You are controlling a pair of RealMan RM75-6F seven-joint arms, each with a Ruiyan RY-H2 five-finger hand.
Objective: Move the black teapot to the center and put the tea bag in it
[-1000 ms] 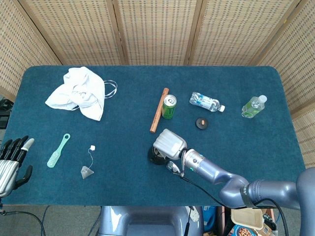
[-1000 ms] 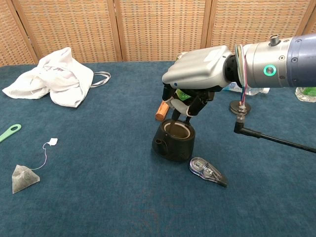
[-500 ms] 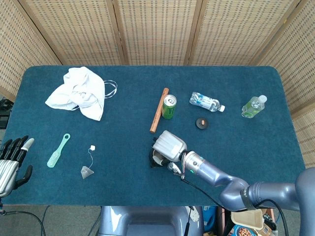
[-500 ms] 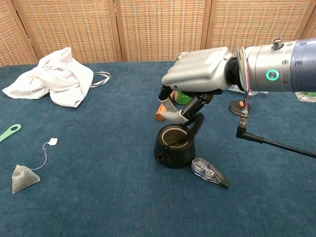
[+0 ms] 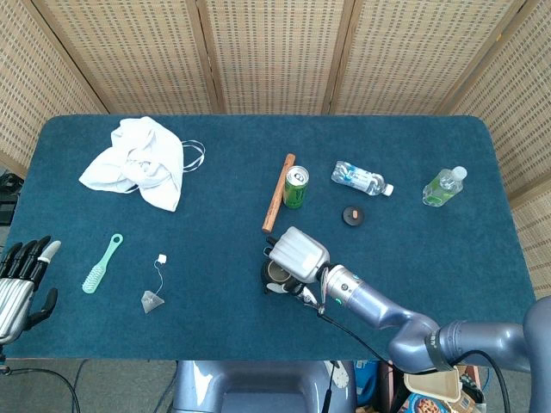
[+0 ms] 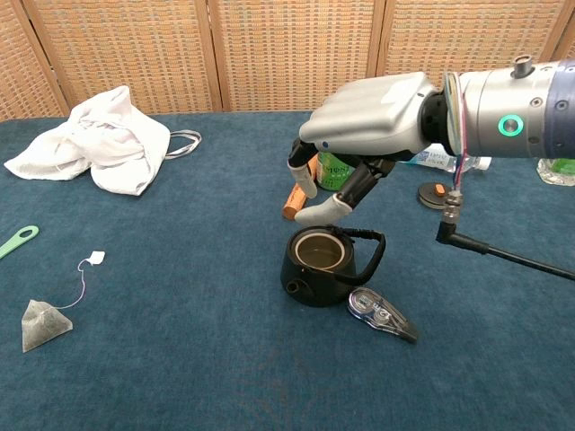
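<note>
Your right robot hand (image 6: 346, 193) hovered just above the black teapot (image 6: 323, 265), fingers (image 6: 321, 211) loosely spread and holding nothing, while the lidless pot stood upright near the middle of the blue surface (image 6: 180, 359). A tape dispenser (image 6: 381, 313) lay just beside the pot. The tea bag (image 6: 43, 324) rested well apart to the left, its string and tag trailing. Your left robot hand (image 5: 21, 284) waited at the surface's edge, fingers extended and empty.

teapot (image 6: 322, 266) mid-table, tea bag (image 6: 42, 324) far left; correction tape (image 6: 381, 312) beside teapot
</note>
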